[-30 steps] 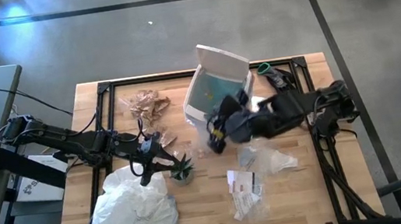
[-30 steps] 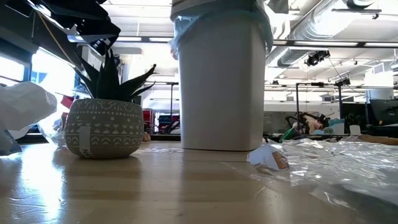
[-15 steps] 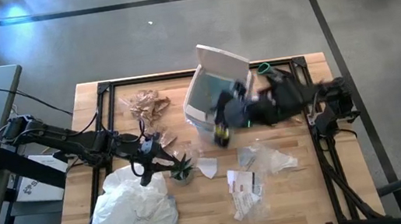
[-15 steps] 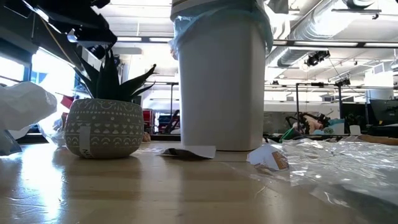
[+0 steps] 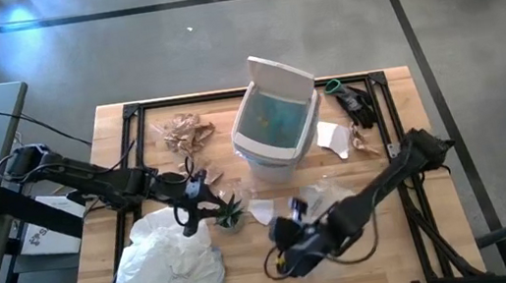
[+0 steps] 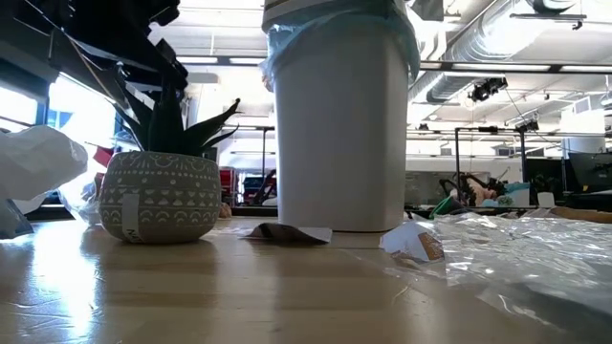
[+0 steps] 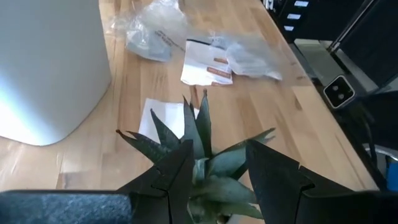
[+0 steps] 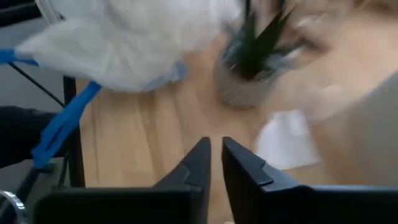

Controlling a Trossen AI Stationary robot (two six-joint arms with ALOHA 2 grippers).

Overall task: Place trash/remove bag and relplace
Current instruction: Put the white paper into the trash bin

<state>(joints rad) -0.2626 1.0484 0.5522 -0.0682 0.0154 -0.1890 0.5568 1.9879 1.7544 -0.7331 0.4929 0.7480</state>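
Both arms are black, built of slim jointed links with thin dark cables looped alongside. The left gripper (image 5: 203, 194) ends in two matte black fingers (image 7: 175, 180), broad at the base and stepped in to blunt tips. The right gripper (image 5: 283, 253) carries small white markings on the bulky housing behind its fingers (image 8: 194, 167), which are likewise black, angular and tapered.

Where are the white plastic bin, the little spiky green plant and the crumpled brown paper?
White plastic bin (image 5: 274, 125), high view, blue-lined inside.
Spiky green potted plant (image 6: 160, 197), low view, patterned pot.
Crumpled brown paper (image 5: 184, 132), high view, its middle.
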